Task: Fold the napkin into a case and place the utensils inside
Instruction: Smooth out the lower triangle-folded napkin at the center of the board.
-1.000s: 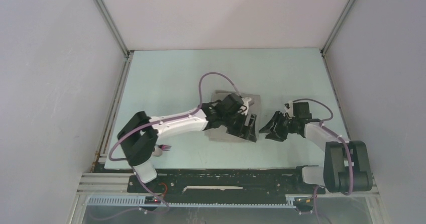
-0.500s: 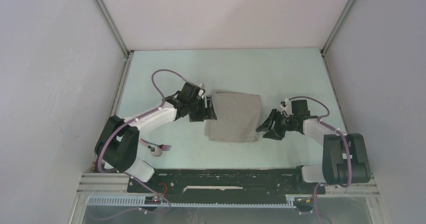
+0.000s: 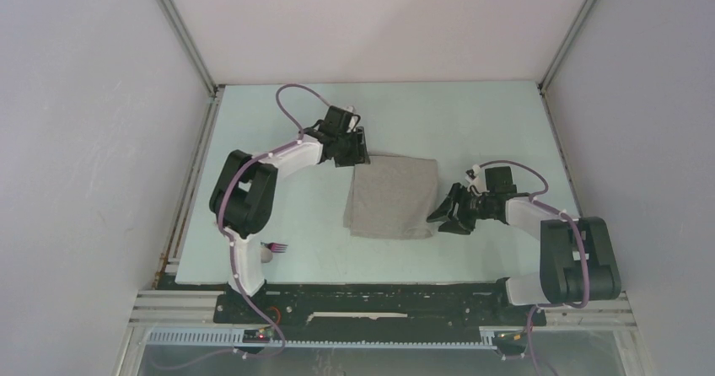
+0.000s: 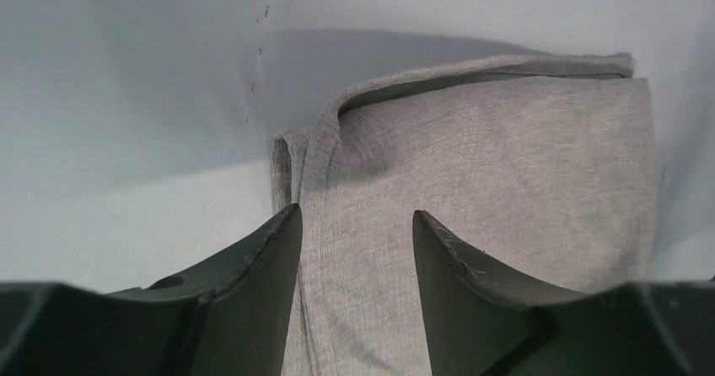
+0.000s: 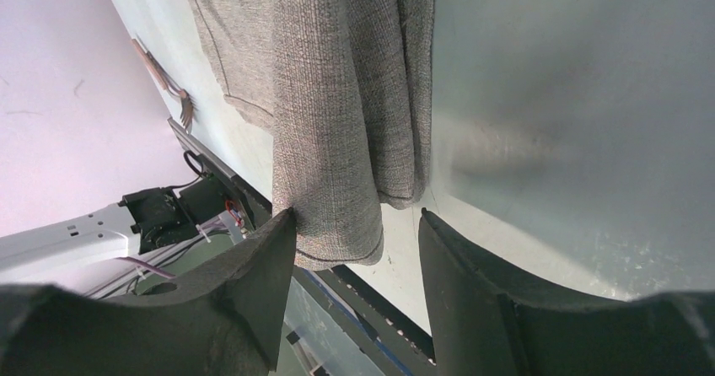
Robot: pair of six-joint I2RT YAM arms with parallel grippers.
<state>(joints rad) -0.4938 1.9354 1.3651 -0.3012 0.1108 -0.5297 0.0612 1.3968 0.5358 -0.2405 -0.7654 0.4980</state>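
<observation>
Pale blue-green tabletop (image 3: 472,115), matte and lightly scuffed, enclosed on the left, far and right sides by plain white wall panels (image 3: 84,140) joined by aluminium corner posts (image 3: 181,34); a black mounting plate (image 3: 379,300) along the near edge carries both arm bases; the napkin (image 3: 394,197), light grey and folded into a layered, roughly rectangular pad, lies flat near the middle of the tabletop, a little right of centre; the left hand (image 3: 350,150) sits low at the napkin's far-left corner, its fingers (image 4: 270,258) apart, with the rumpled corner and its overlapping layers visible between them and nothing clamped; the right hand (image 3: 448,214) sits low at the napkin's right edge towards the near corner, fingers likewise apart, the cloth's hem showing in the gap and one finger just against its fold; the fork (image 3: 275,247), pinkish handle and dark tines, lies on the tabletop by the left arm's base, well apart from the napkin, with the pale spoon (image 3: 266,256) just beside it, partly hidden by the arm.
</observation>
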